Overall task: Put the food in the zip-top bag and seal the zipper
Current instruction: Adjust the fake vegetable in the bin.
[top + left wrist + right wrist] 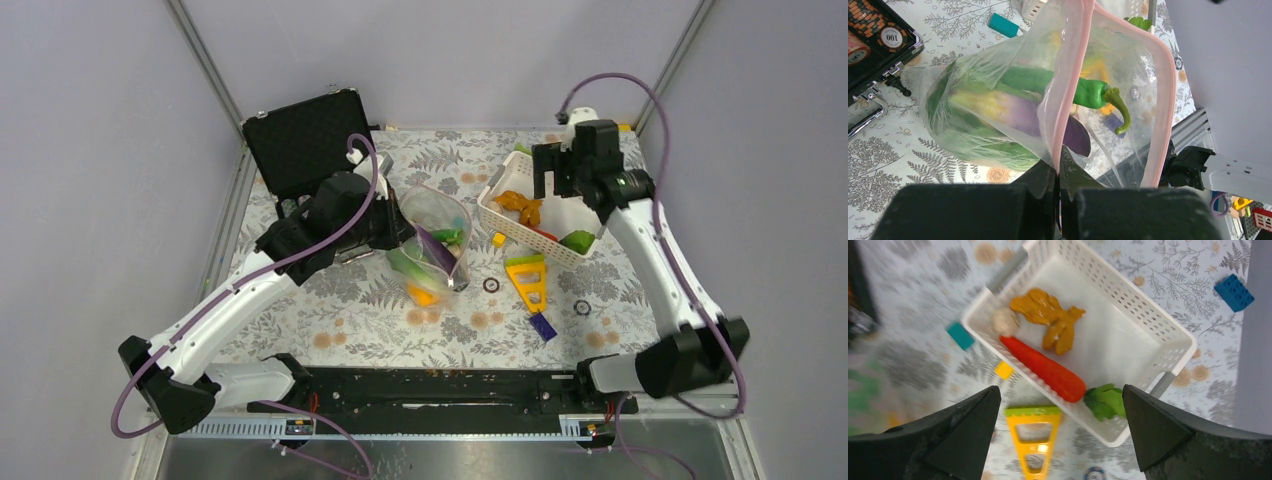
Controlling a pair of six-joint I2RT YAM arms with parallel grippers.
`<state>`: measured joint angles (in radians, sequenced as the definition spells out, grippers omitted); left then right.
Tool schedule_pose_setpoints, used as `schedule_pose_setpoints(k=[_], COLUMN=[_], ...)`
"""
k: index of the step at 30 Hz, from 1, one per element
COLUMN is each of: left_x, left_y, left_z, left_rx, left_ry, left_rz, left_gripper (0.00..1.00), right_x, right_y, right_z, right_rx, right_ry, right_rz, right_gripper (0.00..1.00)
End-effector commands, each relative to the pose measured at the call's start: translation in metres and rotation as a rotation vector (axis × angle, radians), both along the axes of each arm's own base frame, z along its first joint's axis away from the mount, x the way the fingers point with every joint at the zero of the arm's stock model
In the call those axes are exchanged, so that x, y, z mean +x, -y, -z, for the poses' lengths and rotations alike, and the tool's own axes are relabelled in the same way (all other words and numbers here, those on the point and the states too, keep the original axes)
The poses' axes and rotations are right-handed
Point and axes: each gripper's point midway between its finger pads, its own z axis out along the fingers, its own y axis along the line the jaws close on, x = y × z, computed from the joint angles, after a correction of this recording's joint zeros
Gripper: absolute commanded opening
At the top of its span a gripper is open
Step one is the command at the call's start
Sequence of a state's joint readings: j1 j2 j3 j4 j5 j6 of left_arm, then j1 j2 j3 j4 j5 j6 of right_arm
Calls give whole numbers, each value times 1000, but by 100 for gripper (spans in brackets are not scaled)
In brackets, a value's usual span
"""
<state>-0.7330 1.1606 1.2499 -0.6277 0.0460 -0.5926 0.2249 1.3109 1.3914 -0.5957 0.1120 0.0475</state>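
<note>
Left wrist: clear zip-top bag (998, 90), pink zipper (1066, 95) agape, vegetables (1018, 110) inside, rim in left pincer (1058, 170); right pincer (1062, 390) wide.

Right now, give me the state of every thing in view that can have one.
zip-top bag, mouth open, vegetables inside.
zipper, unsealed, one side pinched.
left tool, shut on the zipper.
right tool, open, empty, above the white basket.
white basket, upright, toy carrot lying inside.
poker chip case, lid open.
</note>
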Motion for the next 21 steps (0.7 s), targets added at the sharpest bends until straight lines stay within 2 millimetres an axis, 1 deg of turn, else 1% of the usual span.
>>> schedule_pose_setpoints(k=[1,3,4,5,8,11,13,15,16,18,21], left_x=[-4,-4,-3,-3,-3,-2,0,1,1,3,7], left_y=[7,6,6,6,7,6,5,5,5,4,0], left_z=[-18,-17,-18,-17,-18,-16,-13,-11,-10,-8,-9], left_rx=[-49,-45,-45,-41,-38,-19,-3,9,15,26,36], left_ry=[61,63,67,69,72,70,68,64,62,64,77], left_rz=[60,61,61,62,72,74,67,66,69,59,35], left_gripper=[0,0,0,0,0,0,0,0,0,0,0], right_x=[33,45,53,58,71,72,72,72,72,73,75], right_y=[11,18,19,22,16,2,-2,-4,-3,0,4], right_z=[44,61,63,71,94,115,127,142,152,164,190], right_rx=[-321,-377,-387,-405,-414,-401,-384,-379,-378,-393,-407], right_ry=[-138,-230,-247,-273,-301,-323,-342,-366,-389,-418,-476], right_rz=[-298,-360,-390,-422,-550,-698,-733,-756,-766,-770,-779], right_gripper=[100,100,100,100,100,100,100,100,100,100,100])
